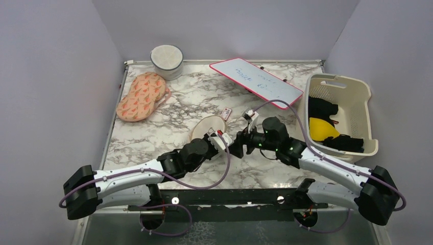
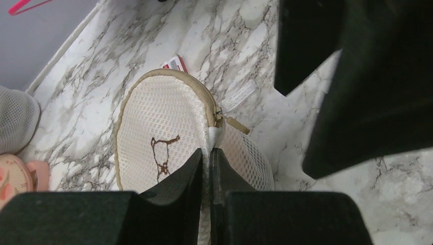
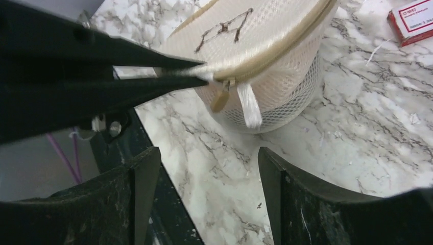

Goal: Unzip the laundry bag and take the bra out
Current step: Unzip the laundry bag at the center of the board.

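The laundry bag (image 1: 207,126) is a round cream mesh pouch with a dark spectacles-like mark, on the marble table in front of both arms. My left gripper (image 2: 208,150) is shut on the bag's fabric edge right beside the zipper end and holds that side raised. It also shows in the top view (image 1: 227,145). The gold zipper pull (image 3: 220,99) and a white tag hang below the closed zipper. My right gripper (image 3: 204,168) is open and empty, a short way from the pull, its jaws wide apart over bare table. The bra is hidden.
An orange-patterned peach pouch (image 1: 141,96) lies at the left, a round mesh container (image 1: 166,60) at the back. A whiteboard (image 1: 255,80) lies back centre. A cream slotted basket (image 1: 342,81) with black and yellow clothes stands at the right. A small red card (image 1: 226,113) lies behind the bag.
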`<state>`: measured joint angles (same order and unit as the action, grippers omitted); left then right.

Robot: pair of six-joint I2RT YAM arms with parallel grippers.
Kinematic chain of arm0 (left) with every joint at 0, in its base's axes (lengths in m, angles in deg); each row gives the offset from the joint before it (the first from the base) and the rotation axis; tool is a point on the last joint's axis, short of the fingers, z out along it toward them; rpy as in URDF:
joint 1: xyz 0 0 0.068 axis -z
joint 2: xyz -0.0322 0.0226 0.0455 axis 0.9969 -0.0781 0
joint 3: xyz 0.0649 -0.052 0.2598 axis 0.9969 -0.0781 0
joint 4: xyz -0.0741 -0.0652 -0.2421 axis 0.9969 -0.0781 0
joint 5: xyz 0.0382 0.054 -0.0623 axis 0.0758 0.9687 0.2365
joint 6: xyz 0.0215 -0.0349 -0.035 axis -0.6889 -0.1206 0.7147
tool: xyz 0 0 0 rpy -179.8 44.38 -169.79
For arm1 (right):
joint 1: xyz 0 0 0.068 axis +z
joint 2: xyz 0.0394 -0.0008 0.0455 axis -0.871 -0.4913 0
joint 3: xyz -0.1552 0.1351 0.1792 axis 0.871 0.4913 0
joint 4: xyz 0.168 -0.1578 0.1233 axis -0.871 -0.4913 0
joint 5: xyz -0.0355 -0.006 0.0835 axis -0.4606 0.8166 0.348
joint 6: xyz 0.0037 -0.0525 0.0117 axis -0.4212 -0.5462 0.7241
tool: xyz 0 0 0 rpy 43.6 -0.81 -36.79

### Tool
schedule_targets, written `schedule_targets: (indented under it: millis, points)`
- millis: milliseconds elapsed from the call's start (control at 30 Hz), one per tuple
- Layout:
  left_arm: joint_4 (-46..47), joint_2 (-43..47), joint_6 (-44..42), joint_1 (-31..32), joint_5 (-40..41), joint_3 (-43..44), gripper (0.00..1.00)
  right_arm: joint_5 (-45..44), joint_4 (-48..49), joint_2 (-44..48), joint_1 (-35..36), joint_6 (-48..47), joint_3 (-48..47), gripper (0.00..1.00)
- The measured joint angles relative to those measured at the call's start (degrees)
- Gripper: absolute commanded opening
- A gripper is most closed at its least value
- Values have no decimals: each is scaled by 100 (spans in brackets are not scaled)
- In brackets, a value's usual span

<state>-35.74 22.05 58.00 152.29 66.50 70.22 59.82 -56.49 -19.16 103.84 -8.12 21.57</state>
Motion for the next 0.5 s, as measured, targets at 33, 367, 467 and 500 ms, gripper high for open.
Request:
schedule_targets:
  millis: [33, 367, 467, 500]
  points:
    - [-2, 4, 92, -96, -57, 42, 0, -127, 164, 22, 146, -37, 131, 66]
    - [-31, 55, 494, -415, -463, 138, 0, -728, 2479, 938, 321, -1069, 1895, 57]
    - [-59, 55, 509, -422, -525, 138, 0, -660, 3121, 1082, 345, -1462, 2083, 55]
    - [-68, 55, 514, -442, -551, 140, 0, -599, 3403, 1088, 354, -1587, 2157, 55]
